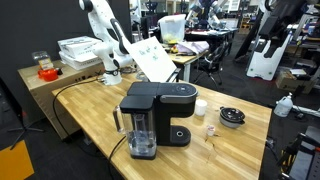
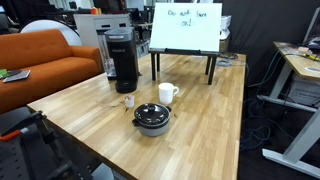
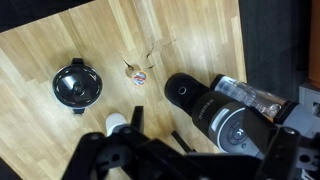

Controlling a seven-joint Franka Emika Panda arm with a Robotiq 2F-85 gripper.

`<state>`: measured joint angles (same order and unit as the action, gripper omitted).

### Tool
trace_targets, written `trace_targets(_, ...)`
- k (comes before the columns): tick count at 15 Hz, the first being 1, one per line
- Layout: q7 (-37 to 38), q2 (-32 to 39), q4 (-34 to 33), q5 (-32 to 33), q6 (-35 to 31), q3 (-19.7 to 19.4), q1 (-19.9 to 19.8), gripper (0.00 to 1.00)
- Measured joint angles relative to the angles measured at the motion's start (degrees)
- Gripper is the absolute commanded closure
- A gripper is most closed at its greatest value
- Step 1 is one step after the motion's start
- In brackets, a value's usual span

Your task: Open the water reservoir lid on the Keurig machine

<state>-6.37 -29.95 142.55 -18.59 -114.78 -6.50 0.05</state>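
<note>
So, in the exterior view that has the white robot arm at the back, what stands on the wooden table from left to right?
Keurig machine → white cup → small round black dish.

Black dish (image 2: 152, 118) beside white mug (image 2: 167, 93) on wooden table (image 2: 205, 135); whiteboard (image 2: 186, 28) behind, orange couch (image 2: 40, 60) alongside

Lab workshop under even overhead light. Long light-wood butcher-block table (image 1: 90, 110) fills foreground in both exterior views. Orange upholstered sofa (image 2: 40, 60) near table's side in an exterior view. White handwritten signboard on black legs (image 2: 185, 28) stands at table's far end. Lower pale wooden side desk (image 1: 40, 100) sits before dark curtain (image 1: 30, 30). Dark grey floor (image 2: 290, 150) alongside. Black office chair (image 1: 212, 62) and cluttered workbenches behind.
</note>
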Motion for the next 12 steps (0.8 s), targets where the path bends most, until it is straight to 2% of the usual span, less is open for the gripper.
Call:
trace_targets(7, -0.09, 0.0, 0.06, -0.88, -0.03, -0.07, 0.09, 0.0)
trace_targets(12, -7.32, 0.3, 1.54, -15.12, -0.08, -1.07, 3.66, 0.0)
